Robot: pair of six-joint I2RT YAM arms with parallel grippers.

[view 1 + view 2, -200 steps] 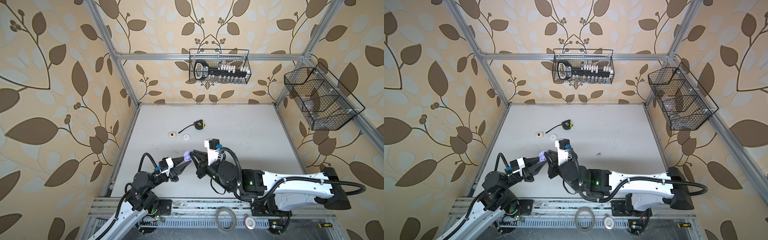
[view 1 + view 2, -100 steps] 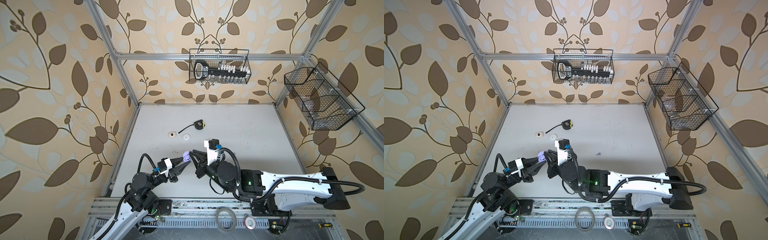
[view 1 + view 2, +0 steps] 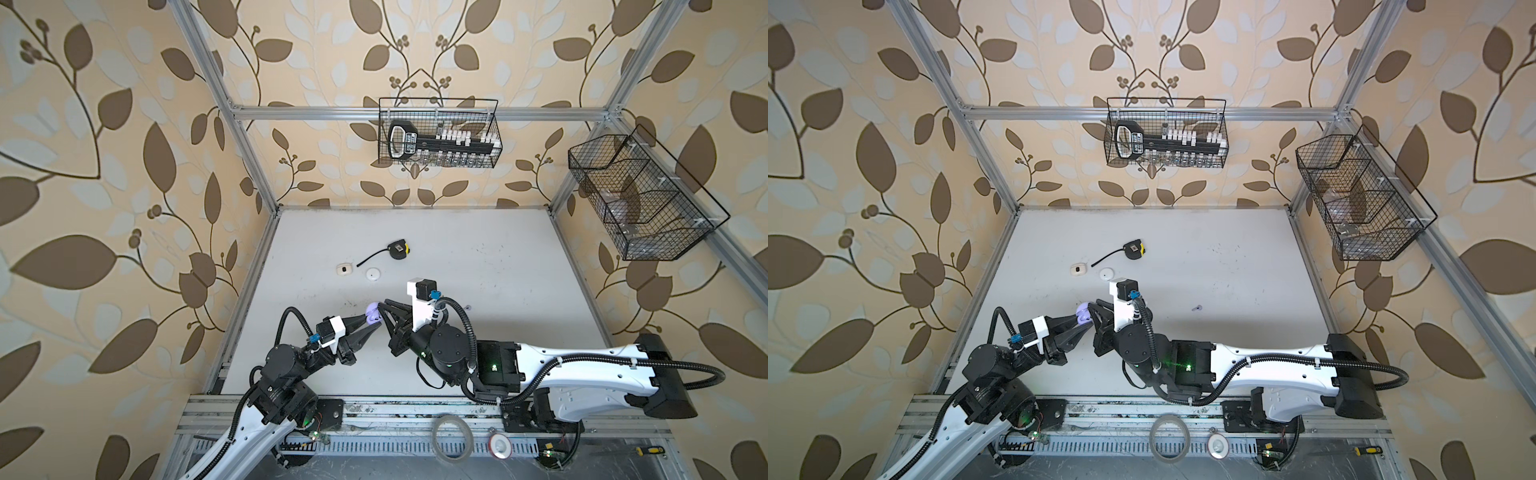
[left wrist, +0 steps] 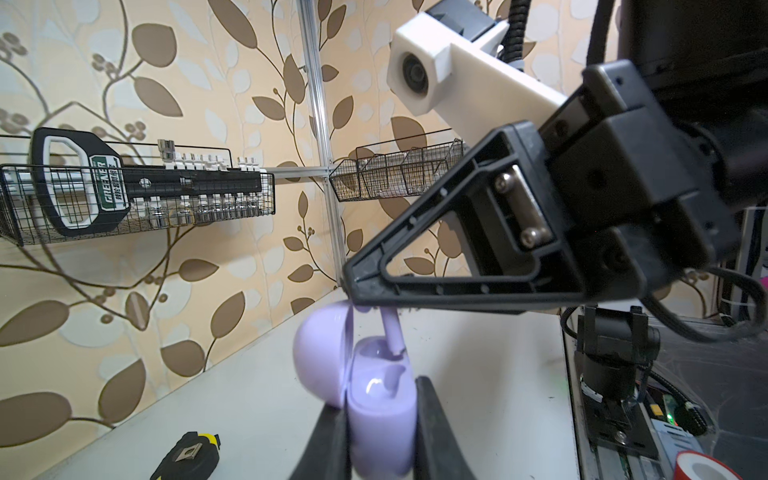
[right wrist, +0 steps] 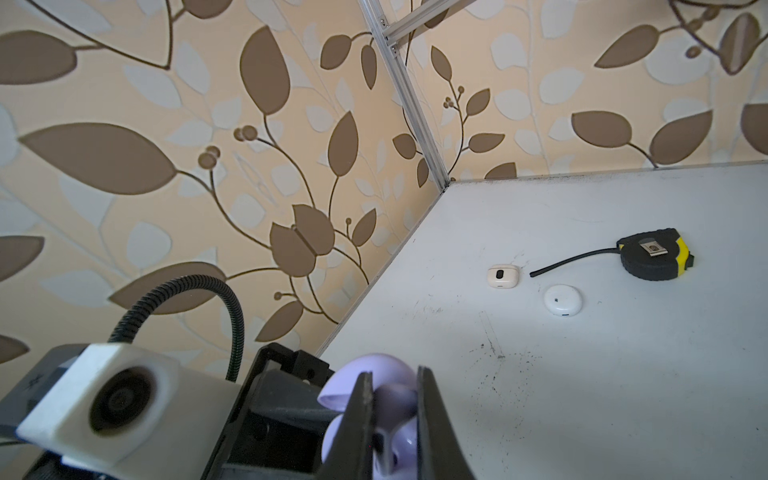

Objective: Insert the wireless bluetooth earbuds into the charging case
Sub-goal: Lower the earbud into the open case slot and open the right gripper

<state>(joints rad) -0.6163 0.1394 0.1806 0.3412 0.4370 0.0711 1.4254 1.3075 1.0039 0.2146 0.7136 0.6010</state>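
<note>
Robot arms meet over an open case: the left wrist camera catches a lavender earbud (image 4: 392, 332) hanging stem-down from the right gripper (image 4: 353, 289). The stem's tip sits at the mouth of one well in the lavender charging case (image 4: 380, 419), whose lid (image 4: 318, 357) is hinged open. Both top views shrink this to a purple speck between black fingertips.

Only a top view gives a clear look at a second earbud (image 3: 1196, 308), lying loose on the table to the right of the arms, well apart from the case. The right wrist camera alone brings close the cream case (image 5: 503, 276), the round white case (image 5: 563, 300) and the black-and-yellow tape measure (image 5: 654, 259), grouped near one another farther back on the scuffed white table (image 3: 478, 249).

Leaf-patterned wallpaper (image 3: 104, 166) lines the walls behind an aluminium frame (image 3: 415, 113). A wire basket (image 3: 438, 166) holding a socket set (image 3: 444, 143) hangs on the back wall, a divided basket (image 3: 640, 199) on the right wall.

The left gripper (image 3: 371, 323) is clamped on the case's body. The right gripper's jaws are pinched together on the earbud's head.
</note>
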